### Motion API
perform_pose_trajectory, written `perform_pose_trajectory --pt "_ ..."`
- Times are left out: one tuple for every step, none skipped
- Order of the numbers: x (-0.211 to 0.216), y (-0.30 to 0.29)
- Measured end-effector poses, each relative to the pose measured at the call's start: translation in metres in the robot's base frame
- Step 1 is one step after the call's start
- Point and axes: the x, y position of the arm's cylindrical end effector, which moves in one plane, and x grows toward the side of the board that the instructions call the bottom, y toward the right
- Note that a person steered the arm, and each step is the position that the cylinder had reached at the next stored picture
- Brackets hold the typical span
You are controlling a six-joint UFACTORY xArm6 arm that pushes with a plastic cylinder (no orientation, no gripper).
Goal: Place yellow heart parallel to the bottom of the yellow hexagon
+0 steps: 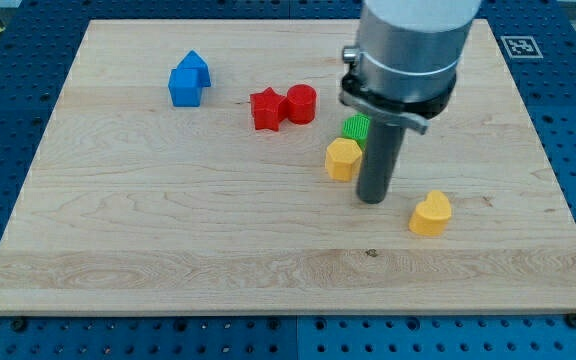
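The yellow heart (pixel 431 213) lies on the wooden board at the view's lower right. The yellow hexagon (pixel 343 158) lies near the middle, up and to the left of the heart. My tip (pixel 371 198) rests on the board between them, just right of and below the hexagon and left of the heart, touching neither as far as I can see. The arm's grey body covers the board's top right.
A green block (pixel 355 126) sits just above the hexagon, partly hidden by the rod. A red star (pixel 266 109) and a red cylinder (pixel 301 103) touch each other left of it. Two blue blocks (pixel 188 80) sit at the upper left. The board's (pixel 168 250) bottom edge is near.
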Motion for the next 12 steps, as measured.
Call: perform_pose_trajectory --pt "0.0 0.017" --pt "-0.004 0.029" --pt "-0.007 0.046" --pt "-0.007 0.075" --pt "-0.006 0.105" --pt "0.012 0.122" --pt "0.02 0.124" --pt "0.032 0.087" --pt "0.032 0.062" --pt "0.032 0.037" --pt "0.032 0.032" --pt "0.032 0.058"
